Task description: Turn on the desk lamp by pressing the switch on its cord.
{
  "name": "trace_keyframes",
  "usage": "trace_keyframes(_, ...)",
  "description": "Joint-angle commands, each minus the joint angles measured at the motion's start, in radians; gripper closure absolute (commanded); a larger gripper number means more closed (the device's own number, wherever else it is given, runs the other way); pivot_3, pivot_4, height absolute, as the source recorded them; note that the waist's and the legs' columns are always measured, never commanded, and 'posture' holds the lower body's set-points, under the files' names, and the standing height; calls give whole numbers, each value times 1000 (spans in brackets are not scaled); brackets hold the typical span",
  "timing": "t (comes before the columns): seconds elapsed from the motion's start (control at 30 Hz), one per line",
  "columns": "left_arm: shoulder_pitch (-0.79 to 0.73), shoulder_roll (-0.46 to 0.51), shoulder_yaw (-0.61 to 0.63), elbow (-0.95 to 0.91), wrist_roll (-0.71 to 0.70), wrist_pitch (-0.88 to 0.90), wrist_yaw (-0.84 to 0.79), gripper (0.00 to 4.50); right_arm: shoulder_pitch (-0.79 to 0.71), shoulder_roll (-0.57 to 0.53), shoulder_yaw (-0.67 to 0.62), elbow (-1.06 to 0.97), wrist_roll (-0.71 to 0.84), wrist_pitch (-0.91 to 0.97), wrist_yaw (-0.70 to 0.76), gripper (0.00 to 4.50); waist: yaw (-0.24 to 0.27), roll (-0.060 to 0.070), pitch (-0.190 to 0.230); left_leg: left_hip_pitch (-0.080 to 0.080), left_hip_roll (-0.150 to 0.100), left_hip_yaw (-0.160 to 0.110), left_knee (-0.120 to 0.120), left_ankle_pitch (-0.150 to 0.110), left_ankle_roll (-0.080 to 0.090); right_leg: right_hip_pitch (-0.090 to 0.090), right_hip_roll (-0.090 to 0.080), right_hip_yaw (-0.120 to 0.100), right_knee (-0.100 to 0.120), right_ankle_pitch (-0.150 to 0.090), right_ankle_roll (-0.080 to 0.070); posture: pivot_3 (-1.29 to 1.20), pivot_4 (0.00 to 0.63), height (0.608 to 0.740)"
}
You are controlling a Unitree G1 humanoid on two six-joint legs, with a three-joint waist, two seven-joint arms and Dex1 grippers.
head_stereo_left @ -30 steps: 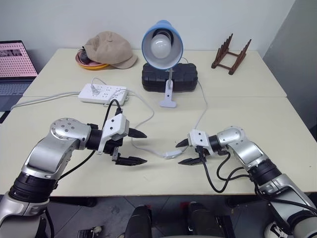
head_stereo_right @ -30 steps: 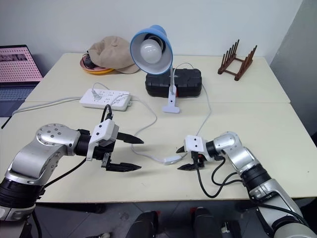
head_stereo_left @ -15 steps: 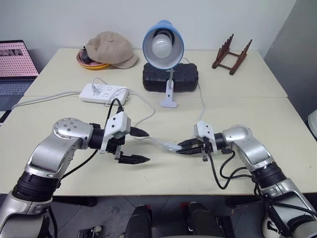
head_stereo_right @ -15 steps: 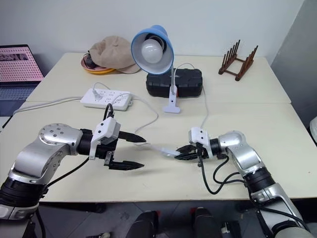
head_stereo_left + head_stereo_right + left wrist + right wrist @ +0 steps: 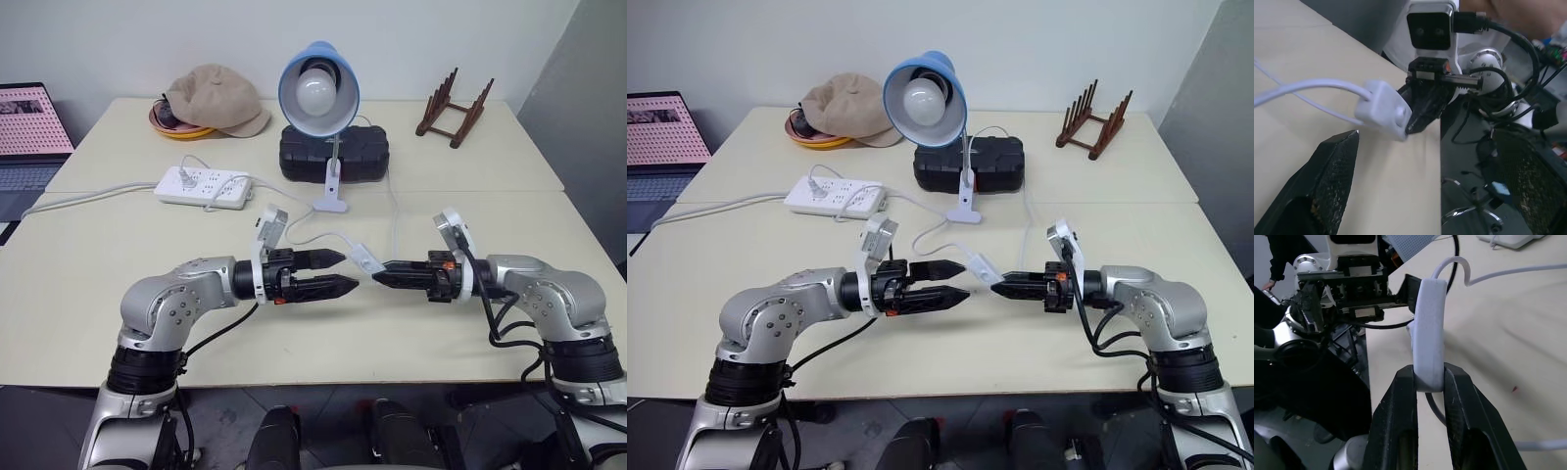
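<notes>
The desk lamp (image 5: 318,78), with a blue shade and a white bulb that shows no glow, stands clipped upright at the table's middle back. Its thin white cord (image 5: 395,211) loops forward to the switch (image 5: 367,260), a small white oblong held above the table. My right gripper (image 5: 378,277) points left and is shut on one end of the switch (image 5: 1428,345). My left gripper (image 5: 338,272) points right, facing it, open, with its fingertips (image 5: 1347,147) just short of the switch (image 5: 1383,111), which lies ahead of the gap between them.
A white power strip (image 5: 204,184) with its cable lies at the left middle. A black case (image 5: 333,152) sits behind the lamp, a beige cap (image 5: 216,98) at the back left, a wooden rack (image 5: 456,106) at the back right and a laptop (image 5: 24,132) at the far left.
My right gripper shut on the switch and lifted it off the table, turning level. My left gripper swung right and turned to face it, still open.
</notes>
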Motion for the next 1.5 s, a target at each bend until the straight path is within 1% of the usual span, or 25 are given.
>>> trace_keyframes(0.03,-27,1,-16,15,-8,-1,-17,0,-15,-5,-22,-54,58,30,-11,4134,0,0,0,1,0,0,0,0,0,0,0,0,0,0,0,0,150,740)
trace_keyframes(0.33,-55,-9,-51,37,-3,-16,-41,0,-14,-11,-14,-84,84,47,-27,4134,3,0,0,0,0,0,-1,0,0,1,0,0,-2,0,0,0,150,740)
trace_keyframes(0.4,-59,-8,-47,40,-9,-15,-46,369,-10,-12,-12,-89,86,47,-29,4134,3,0,0,0,0,0,-1,0,0,1,0,0,-2,0,0,0,150,740)
trace_keyframes(0.43,-59,-6,-47,39,-12,-16,-53,433,-8,-13,-11,-92,88,47,-31,4134,3,0,0,0,0,0,-1,0,0,1,0,0,-2,0,0,0,150,740)
trace_keyframes(0.47,-59,-4,-47,38,-12,-17,-57,653,-7,-13,-10,-94,90,47,-34,4134,3,0,0,0,0,0,-1,0,0,1,0,0,-2,0,0,0,150,740)
trace_keyframes(0.5,-60,-3,-47,38,-11,-17,-58,736,-6,-14,-9,-95,92,46,-36,4134,3,0,0,0,0,0,-1,0,0,1,0,0,-2,0,0,0,150,740)
trace_keyframes(0.53,-62,-4,-48,40,-9,-16,-59,1010,-6,-15,-8,-95,93,46,-37,4134,3,0,0,0,0,0,-1,0,0,1,0,0,-2,0,0,0,150,740)
trace_keyframes(0.57,-64,-4,-49,41,-6,-17,-60,1181,-6,-15,-8,-95,94,46,-38,4134,3,0,0,0,0,0,-1,0,0,1,0,0,-2,0,0,0,150,740)
trace_keyframes(0.7,-68,-6,-50,44,-2,-18,-59,2096,-8,-17,-2,-97,98,44,-39,4134,3,0,0,0,0,0,-1,0,0,1,0,0,-2,0,0,0,150,740)
trace_keyframes(0.83,-68,-6,-50,40,-4,-16,-59,2779,-8,-19,6,-98,97,40,-39,4134,3,0,0,0,0,0,-1,0,0,1,0,0,-2,0,0,0,150,740)
trace_keyframes(0.93,-68,-1,-48,38,-5,-15,-62,3390,-6,-20,7,-98,96,39,-39,4134,3,0,0,0,0,0,-1,0,0,1,0,0,-3,0,0,0,150,740)
trace_keyframes(1.03,-68,0,-45,39,-5,-16,-66,3754,-3,-26,8,-94,93,33,-35,4134,3,0,0,0,0,0,-1,0,0,1,0,0,-3,0,0,0,150,740)
trace_keyframes(1.17,-68,0,-39,34,-12,-14,-70,3862,-4,-30,10,-89,90,27,-32,4134,3,0,0,0,0,0,-1,0,0,1,0,0,-3,0,0,0,150,740)
trace_keyframes(1.4,-63,-3,-56,32,1,-27,-78,3887,-8,-29,18,-87,75,5,-35,4134,3,0,0,0,0,0,-1,0,0,1,0,0,-3,0,0,0,150,740)
trace_keyframes(1.43,-65,-8,-53,35,-2,-23,-74,3187,-8,-30,19,-86,75,2,-34,4134,3,0,0,0,0,0,-1,0,0,0,0,0,-3,0,0,0,150,740)
trace_keyframes(1.47,-66,-11,-51,39,-1,-23,-71,3069,-9,-30,19,-84,74,0,-34,4134,3,0,0,0,0,0,-1,0,0,0,0,0,-3,0,0,0,150,740)
trace_keyframes(1.5,-69,-9,-50,42,0,-22,-71,2811,-12,-31,20,-81,72,-3,-33,4134,3,0,0,0,0,0,-1,0,0,0,0,0,-3,0,0,0,150,740)
